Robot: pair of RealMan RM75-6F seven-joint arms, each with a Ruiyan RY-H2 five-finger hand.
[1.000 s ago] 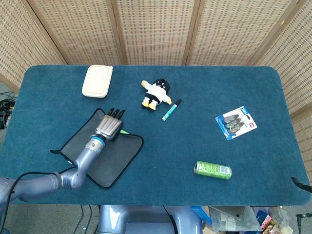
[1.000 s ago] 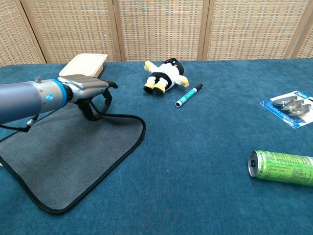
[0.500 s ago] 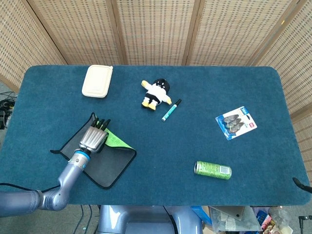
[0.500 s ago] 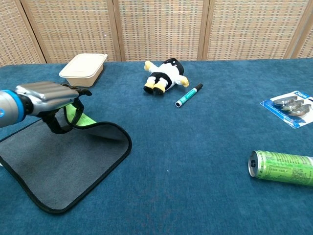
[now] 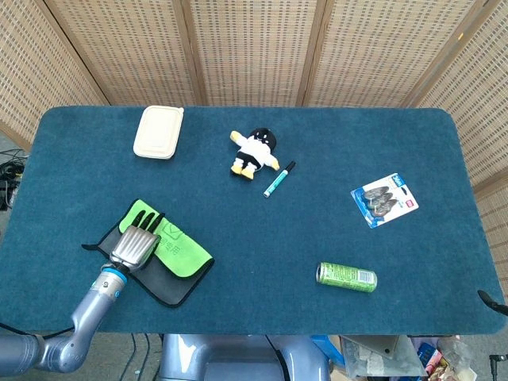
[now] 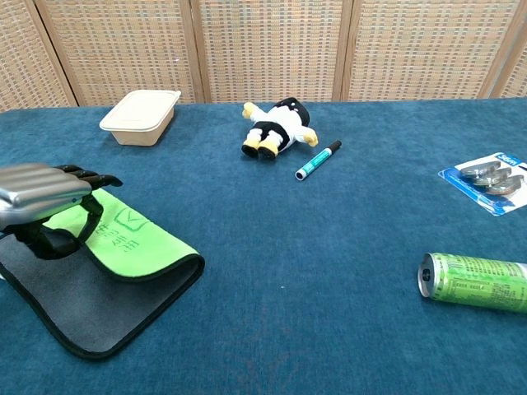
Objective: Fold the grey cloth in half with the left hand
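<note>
Since 1 second ago we have carried the far edge of the grey cloth back toward us, baring its green underside. Our left hand pinches that edge, low at the counter's near-left, so the fold lands flat.

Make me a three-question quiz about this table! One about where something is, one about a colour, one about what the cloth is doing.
1. Where is the can?
A. beside the box
B. lying near the front edge
C. on the cloth

2. What colour is the cloth's turned-over side?
A. green
B. red
C. white

3. What is the cloth doing?
A. hanging off the table
B. rolled up
C. partly folded under the left hand

Answers: 1 B, it lies on its side at the front right. 2 A, the flap shows bright green. 3 C, the flap lies over the grey half.
</note>
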